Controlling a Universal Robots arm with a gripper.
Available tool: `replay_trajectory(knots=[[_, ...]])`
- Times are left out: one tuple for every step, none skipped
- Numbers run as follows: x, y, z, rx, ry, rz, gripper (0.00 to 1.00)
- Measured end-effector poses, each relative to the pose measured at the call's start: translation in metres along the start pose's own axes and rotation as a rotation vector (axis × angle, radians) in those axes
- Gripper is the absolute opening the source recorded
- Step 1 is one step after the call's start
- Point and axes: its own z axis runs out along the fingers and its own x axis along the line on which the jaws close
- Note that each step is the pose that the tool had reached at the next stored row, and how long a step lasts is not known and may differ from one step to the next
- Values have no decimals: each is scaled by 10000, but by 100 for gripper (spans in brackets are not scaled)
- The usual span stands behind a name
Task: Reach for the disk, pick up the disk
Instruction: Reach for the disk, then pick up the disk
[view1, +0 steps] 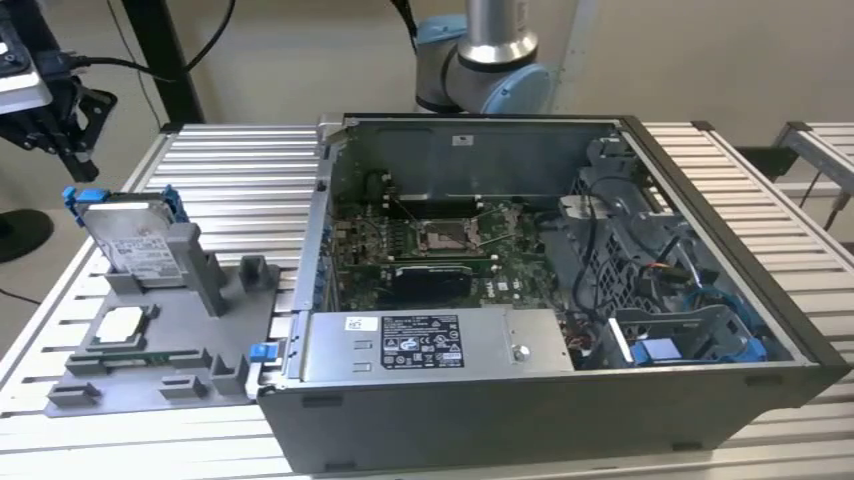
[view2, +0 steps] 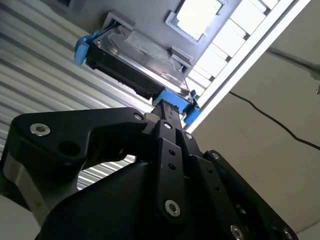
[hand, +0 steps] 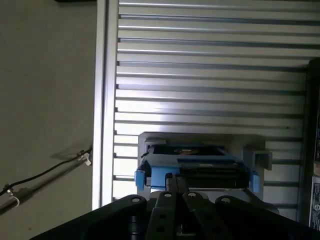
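While the flat silver disk (view1: 134, 240) leans upright (blue-framed), the black end effector (hand: 175, 180) hovers closed.

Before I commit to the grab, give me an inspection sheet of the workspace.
Surface: slatted metal table.
Job's things: disk leans upright in the grey fixture, blue frame on, untouched.
Clutter: square chip on the fixture; open computer case beside it.
Grippers: claw shut, above the disk, apart from it.
Cables: black cable over the floor past the table edge.
Surroundings: arm base behind the case.
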Motion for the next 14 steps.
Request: replay_trajectory(knots=[[5,0,0,1,1,1,0],[5,0,0,0,0,0,0],[5,0,0,0,0,-1,0],[7,0,0,0,0,0,0],[8,0,0,0,0,0,0],[8,0,0,0,0,0,0],[8,0,0,1,0,0,0],[8,0,0,1,0,0,0],[8,0,0,0,0,0,0],[8,0,0,0,0,0,0],[8,0,0,0,0,0,0],[9,0,0,0,0,0,0],[9,0,0,0,0,0,0],[9,0,0,0,0,0,0]])
